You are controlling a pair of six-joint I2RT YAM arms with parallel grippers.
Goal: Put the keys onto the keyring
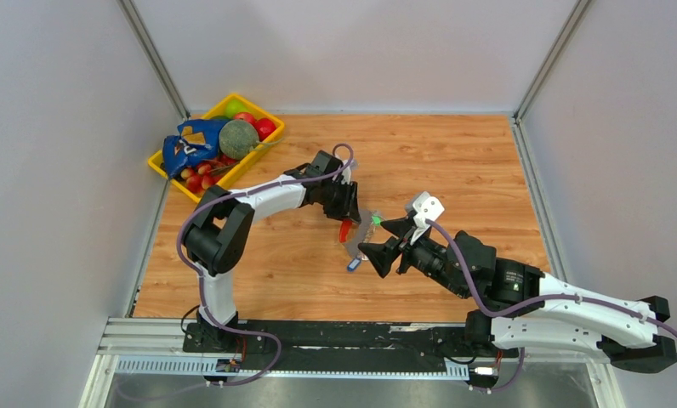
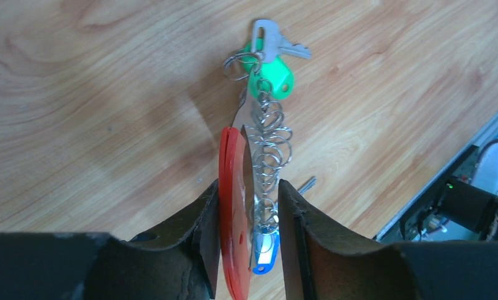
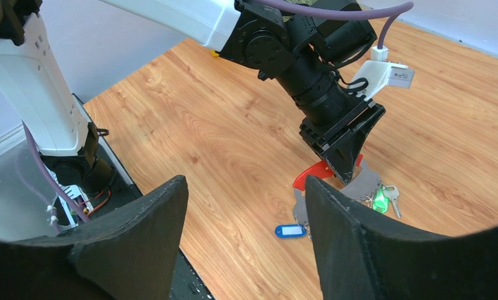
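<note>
Far out to the left of the left end effector (image 1: 345, 212), a yellow bin (image 1: 155, 160) of fruit and vegetables is sitting at the back corner of the desk (image 1: 454, 161).

The left end effector (image 2: 248, 187) is reaching down to the desk with its fingers drawn nearly together. They are opening around the keyring's red curved piece. The red piece is pressing against one finger (image 2: 203, 212), and the silvery chain (image 2: 268, 144) is lying along the inside of the other. The chain is stretching out past the fingertips over the wood.

At its far end, well beyond those fingertips, the green key (image 2: 274, 78) is lying flat with its silver blade pointing away. The blue key (image 2: 265, 257) is hanging at the chain's near end, deep between the two fingers. From above, its blue cap (image 1: 353, 265) is showing just below the red piece (image 1: 345, 229).

Just to the right, the right end effector (image 1: 373, 238) is hovering with its fingers spread wide, gripping nothing. It is pointing at the bunch, with the green cap (image 1: 375, 220) sitting close by its upper fingertip. In its own wrist view, the red piece (image 3: 312, 175), blue cap (image 3: 291, 230) and green cap (image 3: 379, 201) are lying ahead of its right finger (image 3: 334, 237).
</note>
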